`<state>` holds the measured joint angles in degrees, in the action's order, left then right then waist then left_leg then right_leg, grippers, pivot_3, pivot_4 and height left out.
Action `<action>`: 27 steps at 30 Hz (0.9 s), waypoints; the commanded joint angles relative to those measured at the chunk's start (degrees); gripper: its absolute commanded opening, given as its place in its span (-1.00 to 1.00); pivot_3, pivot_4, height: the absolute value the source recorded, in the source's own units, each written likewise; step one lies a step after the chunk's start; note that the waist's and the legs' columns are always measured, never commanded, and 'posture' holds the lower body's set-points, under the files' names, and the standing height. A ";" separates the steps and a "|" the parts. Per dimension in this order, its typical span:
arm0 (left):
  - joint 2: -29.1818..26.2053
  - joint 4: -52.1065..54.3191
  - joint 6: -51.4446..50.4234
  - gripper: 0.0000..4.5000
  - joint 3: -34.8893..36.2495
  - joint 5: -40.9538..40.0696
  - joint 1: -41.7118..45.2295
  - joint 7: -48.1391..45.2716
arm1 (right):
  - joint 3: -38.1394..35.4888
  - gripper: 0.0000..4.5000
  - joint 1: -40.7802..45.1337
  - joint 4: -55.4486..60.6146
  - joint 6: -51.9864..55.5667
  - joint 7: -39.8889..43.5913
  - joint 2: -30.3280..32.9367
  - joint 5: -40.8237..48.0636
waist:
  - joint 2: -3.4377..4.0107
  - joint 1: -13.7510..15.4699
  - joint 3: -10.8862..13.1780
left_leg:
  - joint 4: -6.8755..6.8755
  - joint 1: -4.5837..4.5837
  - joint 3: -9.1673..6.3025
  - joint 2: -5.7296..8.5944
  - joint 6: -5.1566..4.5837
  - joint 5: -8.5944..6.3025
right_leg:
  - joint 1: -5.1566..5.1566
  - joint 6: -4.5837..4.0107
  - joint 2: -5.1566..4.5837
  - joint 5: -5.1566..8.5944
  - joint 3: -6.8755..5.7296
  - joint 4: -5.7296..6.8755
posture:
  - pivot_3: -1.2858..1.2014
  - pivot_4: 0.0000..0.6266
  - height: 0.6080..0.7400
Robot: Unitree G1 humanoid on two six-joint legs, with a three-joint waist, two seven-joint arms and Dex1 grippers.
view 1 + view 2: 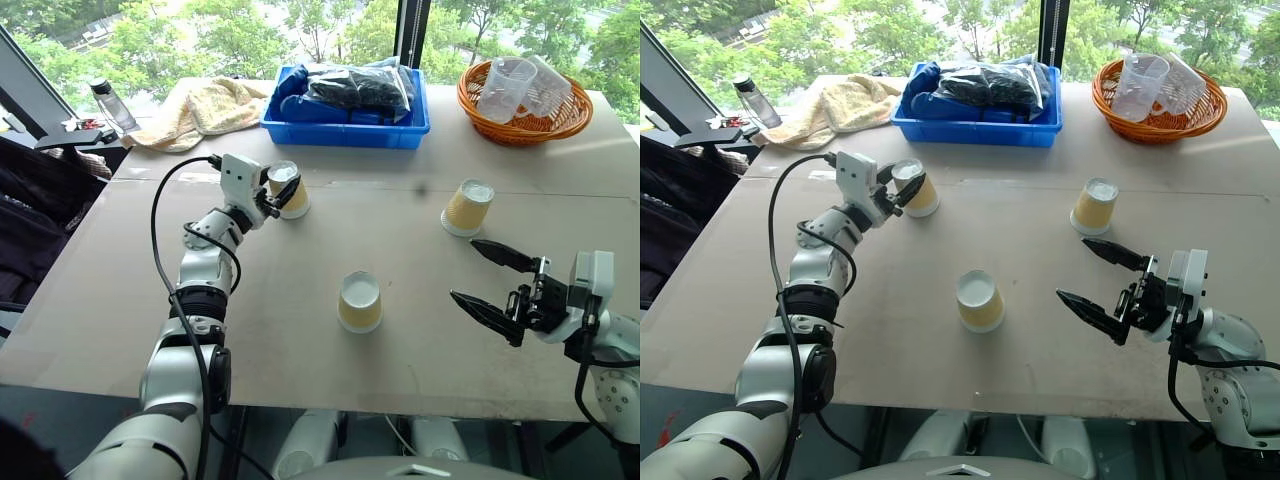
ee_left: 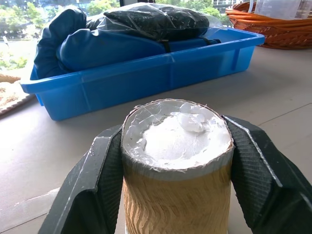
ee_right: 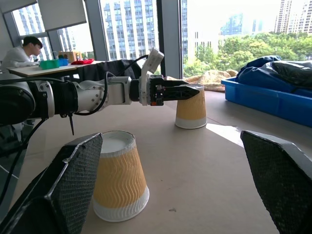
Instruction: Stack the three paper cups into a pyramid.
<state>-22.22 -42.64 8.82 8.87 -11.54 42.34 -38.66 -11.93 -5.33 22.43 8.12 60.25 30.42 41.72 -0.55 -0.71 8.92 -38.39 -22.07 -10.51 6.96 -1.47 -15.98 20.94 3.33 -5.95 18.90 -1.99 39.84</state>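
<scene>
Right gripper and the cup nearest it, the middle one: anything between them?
Nothing: bare tabletop separates the open right gripper from the middle cup, seen from the left eye view.

A pale counter (image 1: 420,330) stood before tall windows (image 1: 330,25) that showed green trees (image 1: 250,30) in daylight.

Three small tapered paper cups with ribbed yellow-tan walls stand upside down on the table, white bases up and white rims down, all well apart and none stacked. Taking the middle cup (image 1: 359,302) as the centre of the clock, one cup (image 1: 288,190) stands at about eleven o'clock, upright on its rim with the left gripper (image 1: 281,192) clamped on its upper wall, a finger on each side. The third cup (image 1: 468,207) stands free at about two o'clock
</scene>
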 commanded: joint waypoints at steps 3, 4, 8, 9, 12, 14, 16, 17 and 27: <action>-1.51 6.70 0.75 0.08 1.30 -3.37 -2.27 -4.91 | -0.68 1.00 0.41 0.89 -1.24 0.28 -0.14 0.45 | 0.00 -0.07 0.00 | 0.00 0.00 0.01 0.00 0.00 0.00 | 0.01 0.00 0.00 0.00 0.02 0.01 | 0.03 -0.52 1.00; -1.68 8.72 -0.02 0.08 1.27 -4.59 -3.23 -6.88 | -0.73 1.00 0.44 0.68 -1.31 0.43 -0.10 0.44 | 0.00 -0.10 0.00 | 0.01 0.00 0.02 0.00 0.00 0.00 | 0.03 0.00 0.00 0.00 0.05 0.01 | 0.03 -0.52 1.00; -4.06 21.03 -6.49 0.08 0.10 -11.35 -9.80 -17.28 | -0.93 1.00 0.09 0.03 -1.73 1.09 -0.08 0.41 | 0.00 -0.18 0.00 | 0.03 -0.06 0.06 0.00 0.00 0.00 | 0.13 0.00 0.00 0.00 0.12 0.02 | 0.03 -0.52 1.00; -5.38 24.56 -8.60 0.08 -0.46 -12.81 -12.04 -20.07 | -0.97 1.00 0.00 -0.10 -1.85 1.26 -0.06 0.43 | 0.01 -0.25 0.00 | 0.04 -0.06 0.07 0.00 0.00 0.00 | 0.17 0.00 0.00 0.00 0.15 0.02 | 0.03 -0.52 1.00; -9.72 33.59 -13.97 0.08 -1.39 -16.35 -18.18 -26.69 | -1.19 1.00 -0.14 -0.76 -2.23 1.83 0.02 0.54 | 0.04 -0.33 -0.01 | 0.12 -0.02 0.08 -0.01 0.00 0.00 | 0.21 -0.01 0.01 0.00 0.26 0.02 | 0.03 -0.52 1.00; -12.25 38.44 -16.79 0.08 -1.59 -18.66 -21.46 -30.25 | -1.24 1.00 -0.24 -0.97 -2.34 2.11 -0.02 0.58 | 0.05 -0.19 -0.01 | 0.12 0.00 0.08 -0.01 0.00 0.00 | 0.21 -0.01 0.01 0.00 0.28 0.03 | 0.03 -0.52 1.00; -14.06 42.45 -19.73 0.08 -1.83 -21.01 -23.96 -32.69 | -1.15 1.00 -0.28 -1.16 -2.46 2.36 -0.09 0.58 | 0.06 -0.02 -0.01 | 0.10 0.01 0.08 -0.01 0.00 0.00 | 0.20 -0.02 0.01 0.00 0.28 0.03 | 0.03 -0.52 1.00; -14.69 44.16 -20.80 0.08 -2.02 -21.85 -25.01 -33.51 | -1.11 1.00 -0.28 -1.26 -2.52 2.47 -0.13 0.57 | 0.06 0.07 -0.01 | 0.10 0.01 0.08 -0.01 0.00 0.00 | 0.19 -0.02 0.01 -0.01 0.29 0.03 | 0.03 -0.52 1.00; -14.75 52.69 -21.59 0.08 -5.33 -21.73 -32.91 -35.78 | -1.46 1.00 -0.55 -0.77 -1.75 2.78 0.53 1.76 | 0.11 0.02 0.01 | 0.14 0.05 0.08 -0.01 -0.01 0.00 | 0.18 -0.03 0.02 0.00 0.31 0.02 | 0.03 -0.52 1.00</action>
<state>-36.82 7.91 -13.99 3.63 -32.73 9.87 -74.12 -12.12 -5.81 19.97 6.36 62.52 30.42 42.10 -0.44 -0.69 8.93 -38.25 -22.02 -10.42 6.95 -1.48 -15.98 21.12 3.30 -5.93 18.90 -1.68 39.86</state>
